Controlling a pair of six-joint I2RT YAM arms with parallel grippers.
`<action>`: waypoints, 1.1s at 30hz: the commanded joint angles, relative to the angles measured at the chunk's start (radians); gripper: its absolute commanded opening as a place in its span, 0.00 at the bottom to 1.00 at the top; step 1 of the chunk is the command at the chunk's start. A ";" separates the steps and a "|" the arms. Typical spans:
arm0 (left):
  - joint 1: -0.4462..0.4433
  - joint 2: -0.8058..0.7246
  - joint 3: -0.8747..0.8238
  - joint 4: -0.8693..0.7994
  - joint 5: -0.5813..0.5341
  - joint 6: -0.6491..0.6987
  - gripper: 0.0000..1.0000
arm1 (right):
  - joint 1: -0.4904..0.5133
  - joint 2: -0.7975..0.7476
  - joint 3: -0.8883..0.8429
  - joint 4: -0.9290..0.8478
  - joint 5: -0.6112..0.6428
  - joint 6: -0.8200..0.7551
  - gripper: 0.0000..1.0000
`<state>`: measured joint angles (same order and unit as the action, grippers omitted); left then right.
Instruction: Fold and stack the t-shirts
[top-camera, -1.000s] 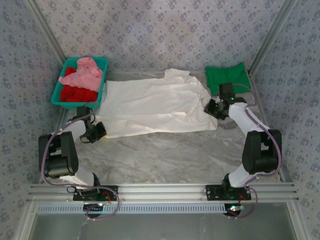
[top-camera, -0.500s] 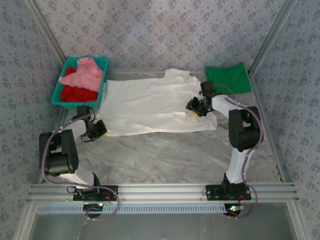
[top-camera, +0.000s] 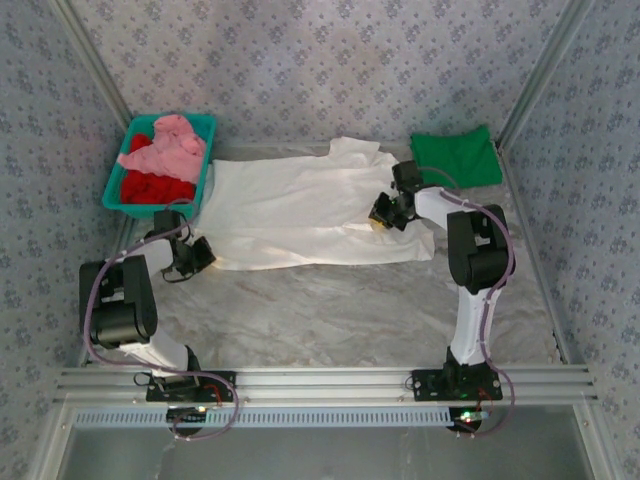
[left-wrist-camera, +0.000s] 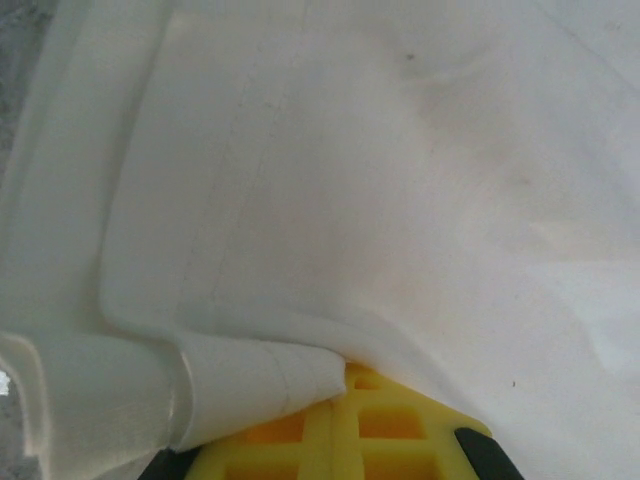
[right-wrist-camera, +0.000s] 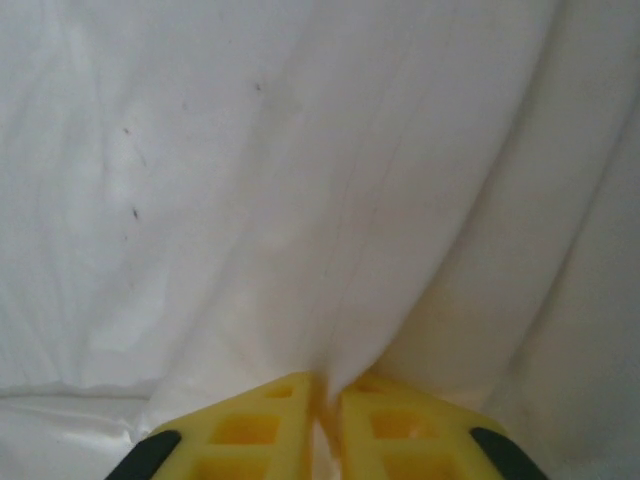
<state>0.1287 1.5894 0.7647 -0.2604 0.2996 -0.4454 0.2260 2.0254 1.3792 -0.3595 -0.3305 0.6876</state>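
Cloth pinched at two places: cream-white t-shirt (top-camera: 300, 205) spread across the counter (top-camera: 330, 310).
Left gripper (top-camera: 197, 255) clamps its near-left hem; right gripper (top-camera: 383, 213) clamps a fold at its right side, near the folded green t-shirt (top-camera: 455, 155).

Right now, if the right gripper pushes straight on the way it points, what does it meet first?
The cream-white t-shirt: the right gripper pinches a fold of it, and more of the same cloth lies straight ahead. What lies under the cloth is unclear.
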 joint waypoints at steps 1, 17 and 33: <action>-0.006 0.052 -0.015 -0.043 -0.033 0.001 0.02 | 0.012 0.009 0.046 -0.008 0.015 0.003 0.10; -0.005 0.042 -0.021 -0.037 -0.031 -0.003 0.01 | 0.042 0.054 0.189 -0.079 0.083 -0.017 0.07; -0.005 0.053 -0.013 -0.029 -0.019 -0.003 0.02 | 0.089 0.256 0.537 -0.281 0.109 -0.106 0.20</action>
<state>0.1287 1.5955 0.7658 -0.2440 0.3080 -0.4458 0.2985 2.2314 1.8297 -0.5323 -0.2241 0.6254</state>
